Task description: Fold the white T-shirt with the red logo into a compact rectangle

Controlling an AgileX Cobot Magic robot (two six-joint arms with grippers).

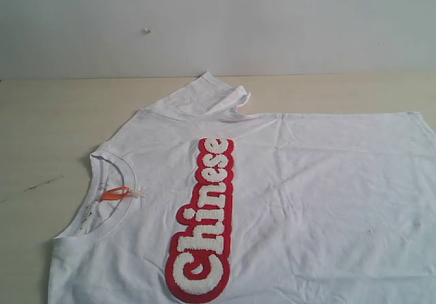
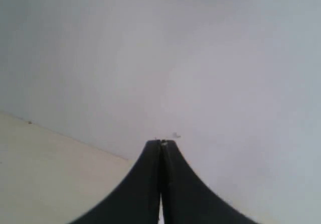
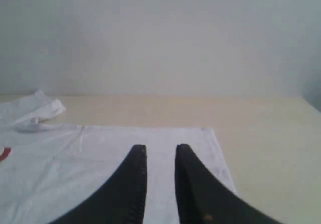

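The white T-shirt point(image 1: 300, 202) lies flat on the table, collar to the left and hem running off the right edge of the exterior view. Its red logo point(image 1: 204, 222) with white letters runs down the chest. An orange tag loop point(image 1: 116, 193) sits at the collar, and the far sleeve point(image 1: 218, 94) lies bunched near the wall. Neither arm shows in the exterior view. My left gripper point(image 2: 161, 143) is shut with nothing in it and faces the wall above the table. My right gripper point(image 3: 160, 148) is open and faces the wall, well above the table.
The beige table point(image 1: 41, 127) extends left of the shirt and behind it up to a pale wall point(image 1: 218, 24). Bare tabletop point(image 3: 271, 148) lies beyond the hem in the right wrist view.
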